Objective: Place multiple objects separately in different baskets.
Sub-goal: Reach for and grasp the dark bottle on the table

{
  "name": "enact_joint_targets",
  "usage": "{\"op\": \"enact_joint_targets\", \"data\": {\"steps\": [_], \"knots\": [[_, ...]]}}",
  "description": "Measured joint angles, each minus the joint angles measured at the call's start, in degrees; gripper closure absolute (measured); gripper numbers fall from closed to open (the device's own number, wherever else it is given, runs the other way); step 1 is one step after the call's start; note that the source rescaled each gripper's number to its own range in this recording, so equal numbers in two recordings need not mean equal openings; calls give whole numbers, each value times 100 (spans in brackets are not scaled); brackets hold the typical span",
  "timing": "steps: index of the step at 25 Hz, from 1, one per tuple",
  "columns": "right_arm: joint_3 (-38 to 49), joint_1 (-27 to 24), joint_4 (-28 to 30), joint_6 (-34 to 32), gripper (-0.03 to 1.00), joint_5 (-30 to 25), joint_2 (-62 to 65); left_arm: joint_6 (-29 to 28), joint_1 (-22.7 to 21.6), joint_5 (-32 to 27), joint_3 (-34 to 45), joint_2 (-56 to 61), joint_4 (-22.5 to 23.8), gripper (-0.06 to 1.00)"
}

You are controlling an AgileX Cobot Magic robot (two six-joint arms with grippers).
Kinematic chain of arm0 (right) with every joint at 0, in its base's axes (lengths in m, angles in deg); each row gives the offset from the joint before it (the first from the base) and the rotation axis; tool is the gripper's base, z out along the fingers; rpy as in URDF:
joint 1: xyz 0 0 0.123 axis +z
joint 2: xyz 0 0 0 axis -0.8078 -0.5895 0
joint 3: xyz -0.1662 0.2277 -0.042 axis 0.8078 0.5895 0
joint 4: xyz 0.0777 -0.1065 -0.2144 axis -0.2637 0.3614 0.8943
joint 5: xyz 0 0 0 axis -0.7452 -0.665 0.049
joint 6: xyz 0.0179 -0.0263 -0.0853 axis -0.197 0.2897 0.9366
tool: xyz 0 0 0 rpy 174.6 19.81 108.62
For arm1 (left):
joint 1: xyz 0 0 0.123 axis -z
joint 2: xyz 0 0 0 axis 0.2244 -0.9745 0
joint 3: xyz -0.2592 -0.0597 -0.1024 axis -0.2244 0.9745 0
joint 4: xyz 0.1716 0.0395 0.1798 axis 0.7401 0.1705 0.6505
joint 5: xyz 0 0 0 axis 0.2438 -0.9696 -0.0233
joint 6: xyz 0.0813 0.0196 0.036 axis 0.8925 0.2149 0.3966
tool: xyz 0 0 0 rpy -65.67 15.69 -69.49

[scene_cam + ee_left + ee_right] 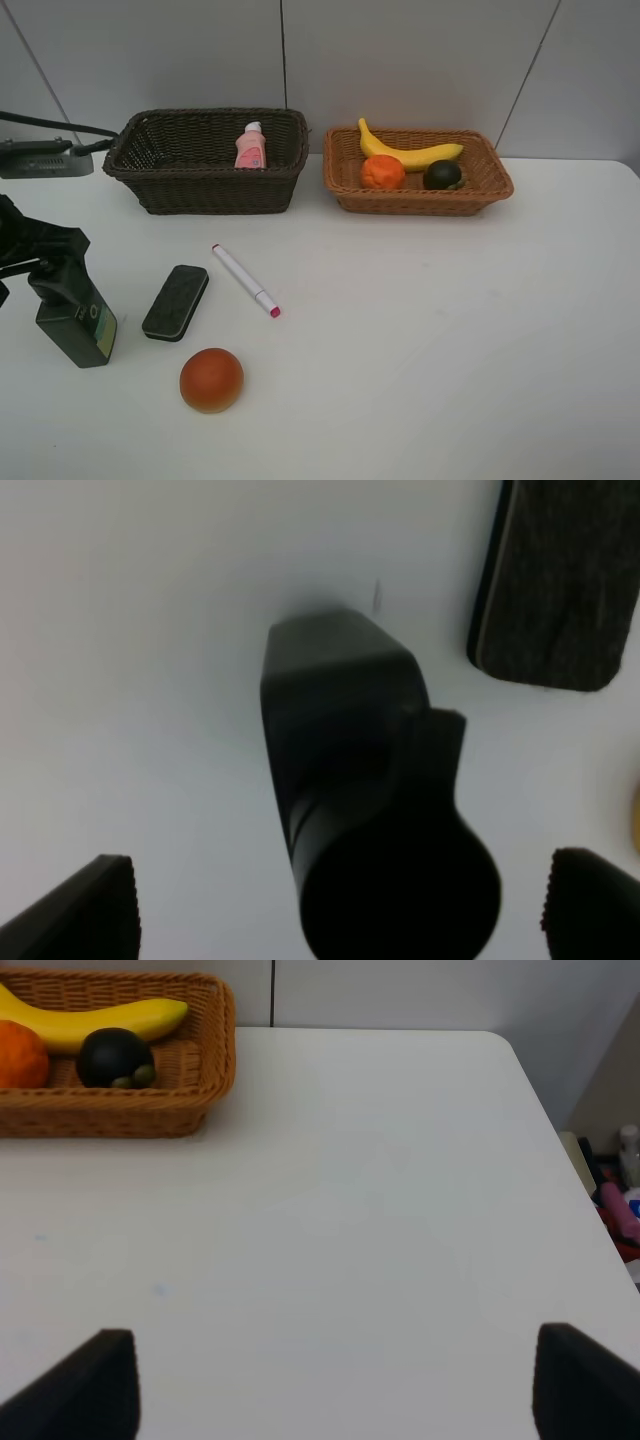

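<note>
Left tool (335, 910) is hovering spread astride the dark green pump bottle (78, 325), seemingly readying a grab. One black eraser (176, 302), one red-orange ball fruit (211, 379), one white marker (245, 281) are waiting on the bench (450, 330). Dark basket (205, 190) is holding one pink bottle (250, 147); tan basket (420, 202), three fruits (383, 172). Right tool (340, 1390) is hanging spread, empty.

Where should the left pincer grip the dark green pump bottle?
Probably the upper body just below the pump, coming down from above: the dark green pump bottle stands upright, and the open left pincer hangs over its top with a finger either side.
</note>
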Motion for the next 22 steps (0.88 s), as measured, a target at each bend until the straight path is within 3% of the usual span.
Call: {"op": "enact_joint_targets", "data": {"steps": [19,22], "knots": [[0,0,0,0,-1,0,0,0,0,749,120,-970,-131,-5],[0,0,0,0,-1,0,0,-7,0,755,120,-977,-136,6]]}}
